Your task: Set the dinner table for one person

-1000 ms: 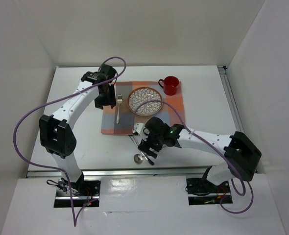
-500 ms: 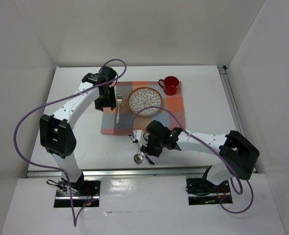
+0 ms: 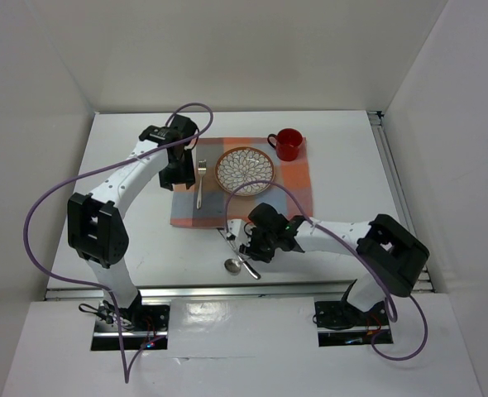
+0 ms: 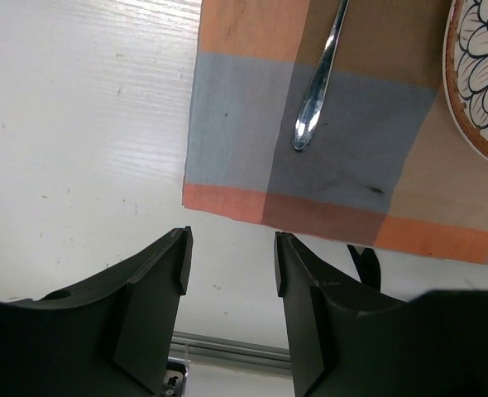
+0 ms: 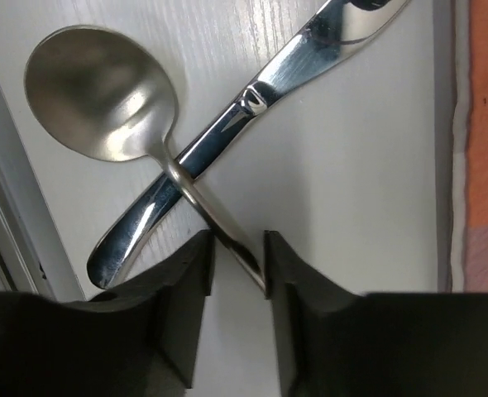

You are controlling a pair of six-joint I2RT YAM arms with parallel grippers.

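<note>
Dinner table (image 3: 351,165) lies white under both arms. Right gripper (image 5: 236,244) has dropped lower. It is narrow around the spoon (image 5: 95,91) handle, which crosses the knife (image 5: 310,58) near the front edge. I cannot tell if it pinches. Its elbow has swung left. Left gripper (image 4: 227,248) hangs open beside the checked mat's (image 4: 310,149) left edge.

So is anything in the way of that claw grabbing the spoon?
Nothing sits between them: the handle of the spoon lies between the fingers of the right gripper. But the knife crosses the spoon right by those fingers, touching it and seemingly underneath, so it might get nudged when the spoon lifts.
</note>
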